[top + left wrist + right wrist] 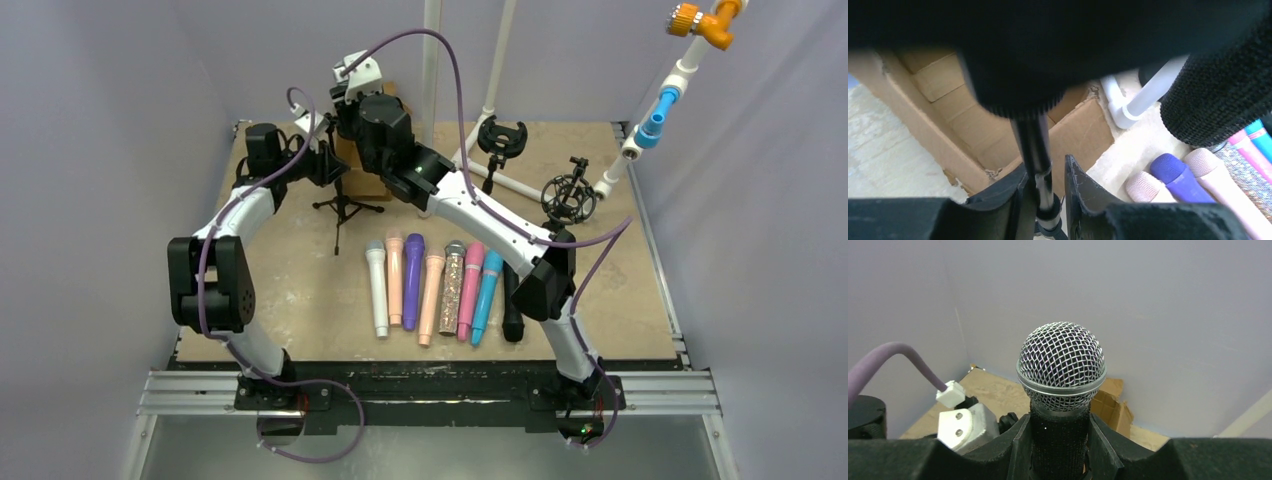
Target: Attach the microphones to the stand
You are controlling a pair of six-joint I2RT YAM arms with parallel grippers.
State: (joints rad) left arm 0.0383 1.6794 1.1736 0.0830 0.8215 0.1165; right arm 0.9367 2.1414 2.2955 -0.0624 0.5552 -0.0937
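My right gripper [1059, 424] is shut on a black microphone with a silver mesh head [1061, 362] and holds it upright, high at the back by the small black tripod stand [341, 206]. My left gripper [1045, 169] is opening round the stand's thin black pole [1034, 145], just below its knurled top [1018, 102]. The held microphone's black textured body [1218, 95] shows to the right of it. In the top view the left gripper [327, 160] and the right gripper [352, 102] meet above the stand. Several microphones lie in a row: white [378, 290], peach [395, 272], purple [413, 280], peach, silver glitter [452, 288], pink [470, 290], blue [487, 295], black [512, 315].
An open cardboard box [366, 178] stands behind the tripod stand. Two more black stands with round holders [502, 138] [570, 196] stand at the back right, among white pipes [505, 55]. A pipe rig with blue and orange fittings [655, 110] rises at the right.
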